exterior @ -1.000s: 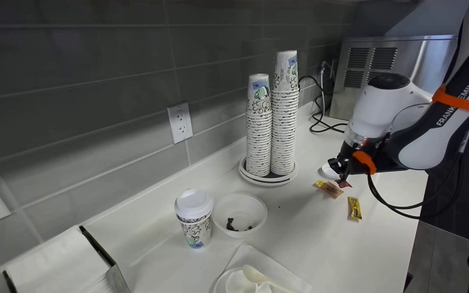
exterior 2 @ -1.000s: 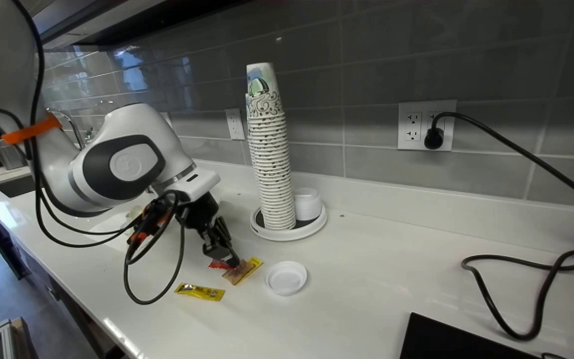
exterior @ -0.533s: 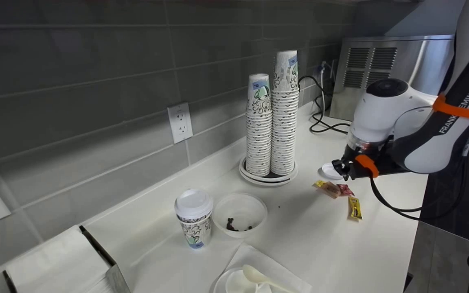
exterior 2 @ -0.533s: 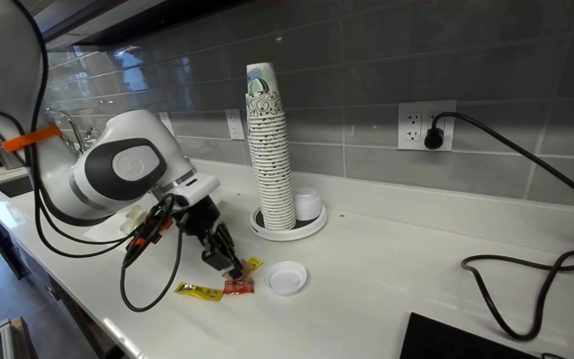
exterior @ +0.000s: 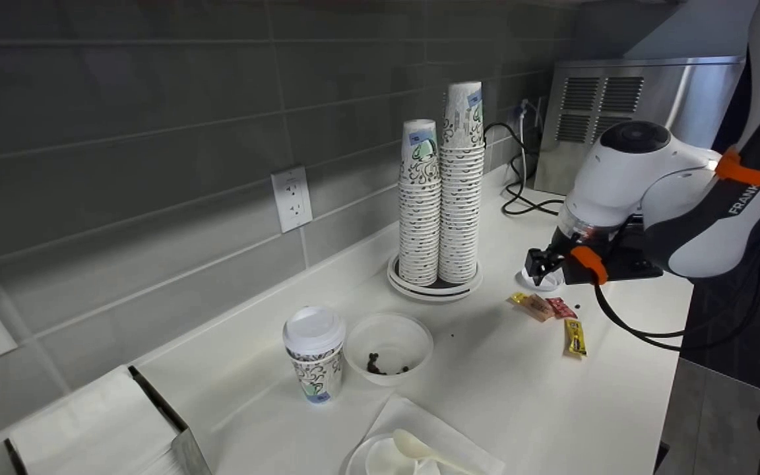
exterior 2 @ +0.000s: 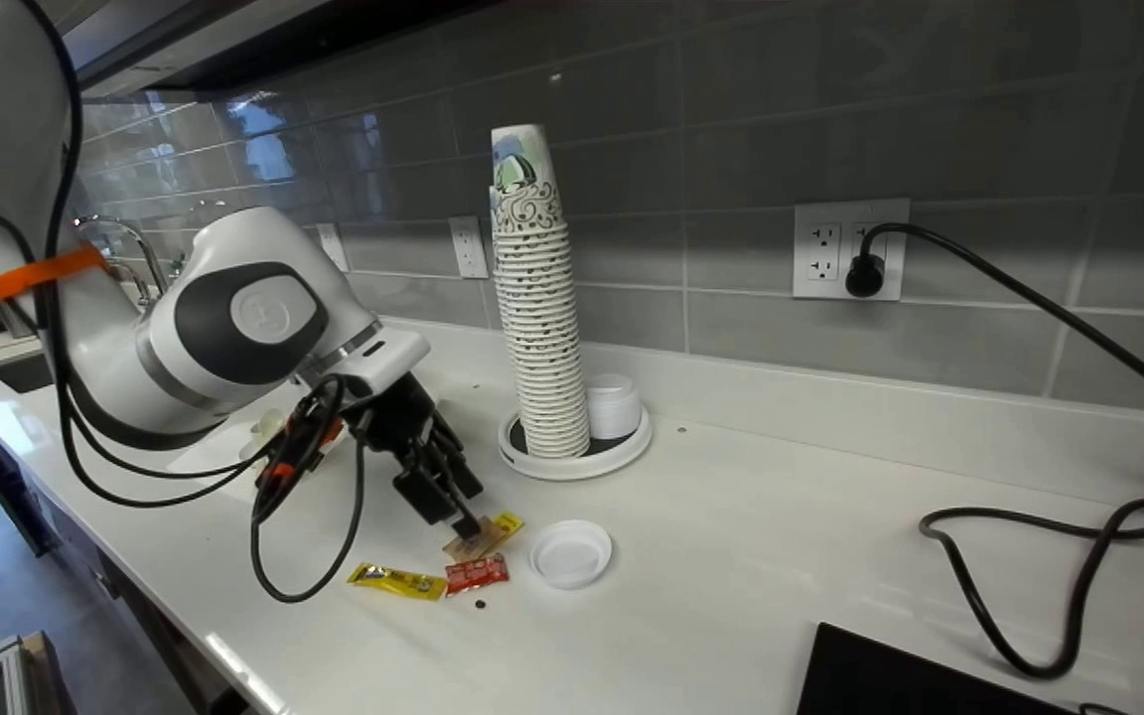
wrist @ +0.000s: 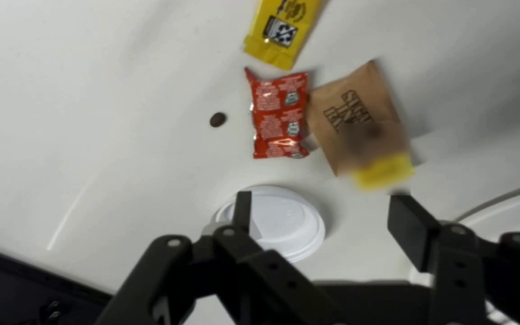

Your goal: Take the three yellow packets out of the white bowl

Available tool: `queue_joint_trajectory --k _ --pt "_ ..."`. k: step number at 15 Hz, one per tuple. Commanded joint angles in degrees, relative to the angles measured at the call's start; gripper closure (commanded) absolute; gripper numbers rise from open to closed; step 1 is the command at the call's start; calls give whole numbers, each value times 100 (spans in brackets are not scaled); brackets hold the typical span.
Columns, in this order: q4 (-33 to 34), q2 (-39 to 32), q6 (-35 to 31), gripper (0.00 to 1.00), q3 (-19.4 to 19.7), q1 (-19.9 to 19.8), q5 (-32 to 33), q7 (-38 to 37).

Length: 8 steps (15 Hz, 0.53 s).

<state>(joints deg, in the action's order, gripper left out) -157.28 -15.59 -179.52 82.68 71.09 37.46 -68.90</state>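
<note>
Yellow packet (wrist: 282, 31), tan packet (wrist: 355, 97) and what looks like a second yellow packet (exterior 2: 509, 522) lie on the counter (exterior: 499, 402), right of the white bowl (exterior: 394, 335) in an exterior view. Gripper (wrist: 320, 214) jaws stand wide, holding nothing; the taking-out step seems complete, and the next move likely calls for lifting clear.

Yellow packet (wrist: 285, 29): narrow, flat on the bench (exterior: 485, 409), dark print on its face. Tan packet (wrist: 355, 97): flat, dark lettering, near the yellow packet. Second yellow packet (exterior 2: 508, 525): projects from the tan packet's edge; one end visible, remainder hidden. White bowl (exterior: 398, 335): round, upright, small dark bits (exterior: 373, 363) at its bottom; all three packets lie outside it, well apart.
</note>
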Motion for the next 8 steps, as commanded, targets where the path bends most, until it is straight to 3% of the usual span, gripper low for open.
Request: queue_joint_trajectory --k 1,4,8 --pt "1 948 220 0 235 373 673 -414" --pt "0 1296 550 0 287 755 984 -735" --pt "-1 1653 703 0 361 848 1355 -1215"
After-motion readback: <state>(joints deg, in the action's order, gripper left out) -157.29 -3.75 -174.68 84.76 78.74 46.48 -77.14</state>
